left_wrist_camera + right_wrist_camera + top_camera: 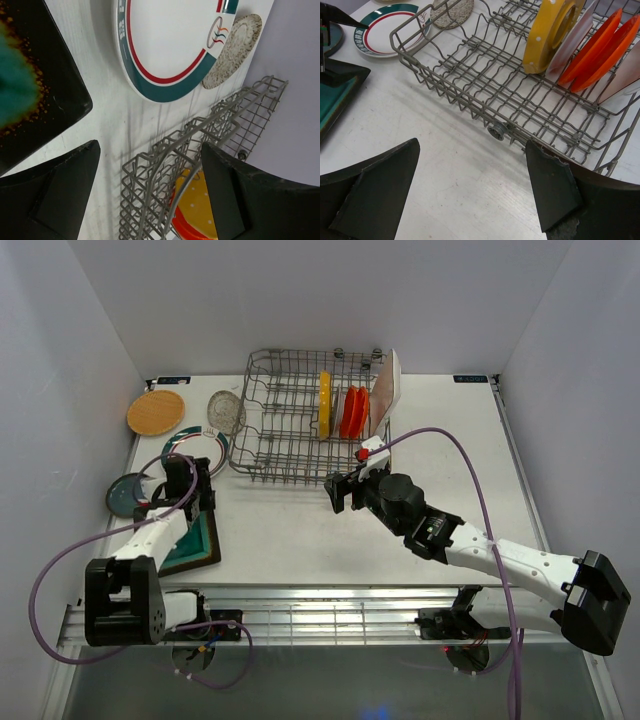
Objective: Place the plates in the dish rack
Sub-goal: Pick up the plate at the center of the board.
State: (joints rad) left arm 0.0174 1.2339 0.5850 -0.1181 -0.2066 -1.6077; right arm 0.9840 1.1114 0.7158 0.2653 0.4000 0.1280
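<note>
Both the left fingers [55, 195] and the right fingers [370, 192] stand wide, empty — the green-rimmed plate [206, 448], at 9 o'clock of the dish rack [262, 452], likely stiff, slick, breakable — suits a rim pinch.

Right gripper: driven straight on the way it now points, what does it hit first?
Probably the left side of the grey wire dish rack, passing above its near wall; nothing lies between. Depth is unclear, so the wall beyond could come first.
</note>
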